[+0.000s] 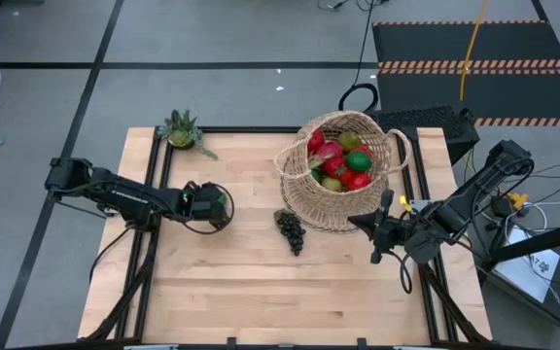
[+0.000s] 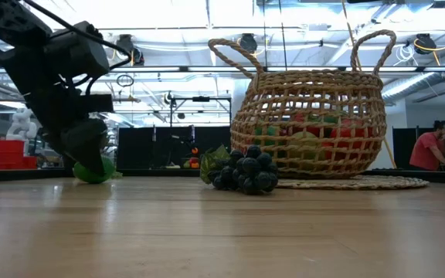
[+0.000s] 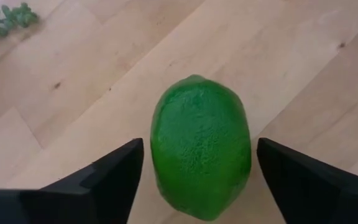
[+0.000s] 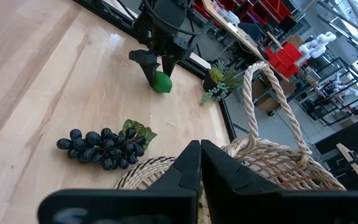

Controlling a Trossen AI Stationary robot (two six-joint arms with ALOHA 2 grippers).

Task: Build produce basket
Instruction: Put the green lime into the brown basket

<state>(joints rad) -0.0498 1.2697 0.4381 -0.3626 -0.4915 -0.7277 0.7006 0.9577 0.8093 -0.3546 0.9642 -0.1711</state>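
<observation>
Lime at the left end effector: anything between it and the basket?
Mostly clear. The lime sits between the left end effector's open fingers on bare table. Only the grapes lie near the path, just in front of the basket.

My two arms are dark, jointed tubes trailing looped black cables. My left gripper (image 3: 194,180) ends in flat, matte black wedge-shaped fingers (plain, with no markings I can see); my right gripper (image 4: 200,163) has the same smooth black fingers.
</observation>
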